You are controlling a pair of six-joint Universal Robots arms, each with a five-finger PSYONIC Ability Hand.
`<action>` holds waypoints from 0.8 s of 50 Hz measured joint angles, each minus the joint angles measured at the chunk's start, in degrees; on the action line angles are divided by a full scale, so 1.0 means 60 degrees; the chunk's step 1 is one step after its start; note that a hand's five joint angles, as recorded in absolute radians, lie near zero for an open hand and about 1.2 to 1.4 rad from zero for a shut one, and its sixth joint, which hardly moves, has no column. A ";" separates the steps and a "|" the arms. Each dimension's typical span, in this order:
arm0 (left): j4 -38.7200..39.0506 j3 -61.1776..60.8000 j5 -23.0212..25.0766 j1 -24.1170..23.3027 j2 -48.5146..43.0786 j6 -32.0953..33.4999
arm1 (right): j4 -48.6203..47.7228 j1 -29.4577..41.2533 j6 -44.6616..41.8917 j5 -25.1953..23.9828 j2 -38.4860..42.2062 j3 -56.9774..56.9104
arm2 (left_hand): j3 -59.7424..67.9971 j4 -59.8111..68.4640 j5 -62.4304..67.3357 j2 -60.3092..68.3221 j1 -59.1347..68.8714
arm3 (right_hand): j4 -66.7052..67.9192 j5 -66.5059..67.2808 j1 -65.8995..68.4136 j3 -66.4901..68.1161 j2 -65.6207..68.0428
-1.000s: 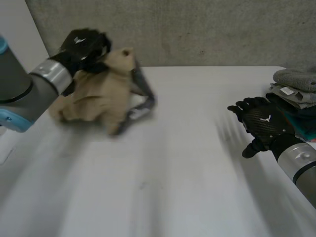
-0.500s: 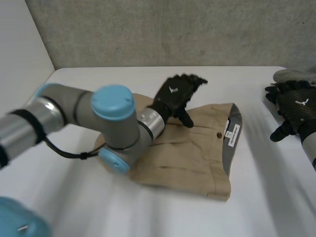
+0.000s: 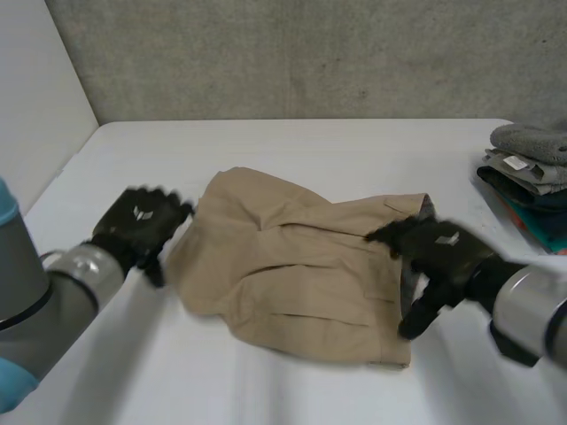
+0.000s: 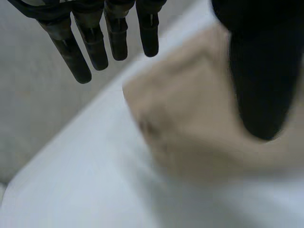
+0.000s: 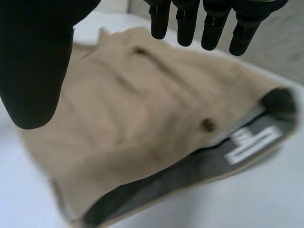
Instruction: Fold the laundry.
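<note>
Tan shorts [image 3: 292, 266] lie crumpled on the white table [image 3: 337, 150], their grey-lined waistband [image 5: 190, 173] towards the right. My left hand [image 3: 140, 226] hovers just off the shorts' left edge, fingers [image 4: 95, 42] straight and open, holding nothing; a tan corner [image 4: 190, 118] lies under its palm. Over the waistband end, my right hand [image 3: 438, 248] is open too, its fingers [image 5: 209, 23] spread above the cloth [image 5: 142, 104] without gripping it.
A stack of folded clothes [image 3: 532, 173] sits at the table's right edge, a grey piece on top. A grey wall runs behind the table, and a white wall stands at the left.
The left hand let go of the bunched shorts, which dropped onto the table, and drew back to their left edge. The right hand moved from the stack to over the waistband.
</note>
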 measured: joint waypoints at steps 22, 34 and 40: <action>0.0591 0.1040 0.2387 0.0531 -0.2706 0.0608 | -0.4674 0.2258 -0.0024 0.2876 0.2224 0.0508 | 0.8253 0.8393 0.7942 0.8397 0.7786 | 0.9348 0.9001 0.8247 0.9256 0.9227; 0.1030 0.1569 0.2046 0.0190 0.1183 -0.2442 | -0.1948 0.1379 -0.0966 0.2079 -0.1265 -0.1842 | 0.8270 0.8399 0.7942 0.8418 0.7786 | 0.9375 0.9062 0.8247 0.9297 0.9227; 0.0877 0.2573 0.1344 0.0265 0.3049 -0.3674 | 0.0863 0.0172 -0.1671 0.1188 -0.1411 -0.4413 | 0.8351 0.8402 0.7941 0.8438 0.7786 | 0.9391 0.9062 0.8247 0.9297 0.9227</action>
